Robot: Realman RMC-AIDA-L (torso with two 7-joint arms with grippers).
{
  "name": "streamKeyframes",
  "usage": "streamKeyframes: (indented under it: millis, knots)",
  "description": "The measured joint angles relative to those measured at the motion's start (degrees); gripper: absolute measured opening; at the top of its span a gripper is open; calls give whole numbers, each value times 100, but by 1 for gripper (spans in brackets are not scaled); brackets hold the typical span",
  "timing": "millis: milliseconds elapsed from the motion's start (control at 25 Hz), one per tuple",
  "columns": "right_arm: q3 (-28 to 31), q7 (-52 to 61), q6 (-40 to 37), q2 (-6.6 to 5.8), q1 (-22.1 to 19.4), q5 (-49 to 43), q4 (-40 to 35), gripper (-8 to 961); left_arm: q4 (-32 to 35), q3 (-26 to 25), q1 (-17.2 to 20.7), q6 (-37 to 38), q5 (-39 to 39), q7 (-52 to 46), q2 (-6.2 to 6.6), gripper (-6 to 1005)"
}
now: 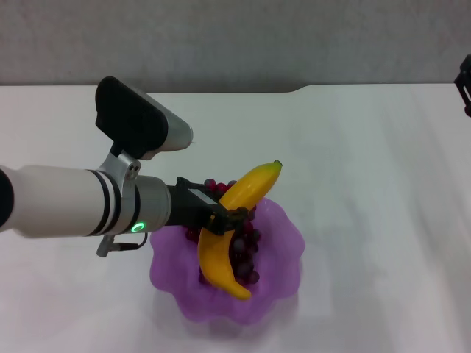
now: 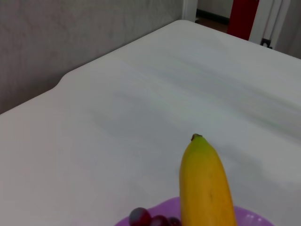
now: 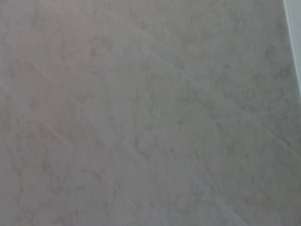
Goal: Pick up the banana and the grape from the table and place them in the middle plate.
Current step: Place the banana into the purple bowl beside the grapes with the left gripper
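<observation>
Banana (image 1: pixel 234 224): held over the middle plate (image 1: pixel 283 228), lying across the grape (image 1: pixel 246 246); its green stem tip juts past the plate's far rim, its blunt end sits low near the near rim.
Left gripper (image 1: pixel 227 219): reached in from the robot's left, its dark fingers (image 1: pixel 237 215) clamped on the banana about mid-length.
Grape: already in the plate, partly hidden under the banana, with many berries showing at the far rim, in the banana's curve and beside the blunt end.
Plate: set on the white counter (image 1: pixel 368 162), with nothing else seen near it.
Right gripper (image 1: pixel 464 81): parked at the far right edge of the head view; the state of its fingers cannot be told.
Stage: judged to be the release of the banana, the grape being placed.
Risk, roll-off: the banana is as long as the plate is wide and is propped on a lumpy bunch, so once let go it could be tipped over the scalloped rim onto the counter.
Risk, drag: if the fingers are opened too little before the arm is drawn back, the banana could be pulled along and out.
Risk, plate shift: the light plate could be nudged by a low withdrawal.
Risk, berries: loose grapes could be knocked out if the banana is pressed down.
</observation>
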Motion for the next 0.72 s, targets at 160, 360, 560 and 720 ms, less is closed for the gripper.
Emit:
streamKeyframes:
  millis: [160, 360, 560, 720]
  knots:
    - [-11, 20, 0, 0, 26, 3, 25, 774, -235, 35, -107, 202, -16, 90, 0, 480]
    - [-56, 70, 1, 0, 80, 2, 87, 774, -666, 23, -343, 424, -24, 104, 3, 486]
    - [-59, 72, -8, 0, 80, 2, 91, 774, -901, -10, -497, 458, -22, 104, 10, 494]
    - [-65, 74, -44, 0, 79, 4, 98, 774, -943, -56, -477, 451, -71, 53, 9, 501]
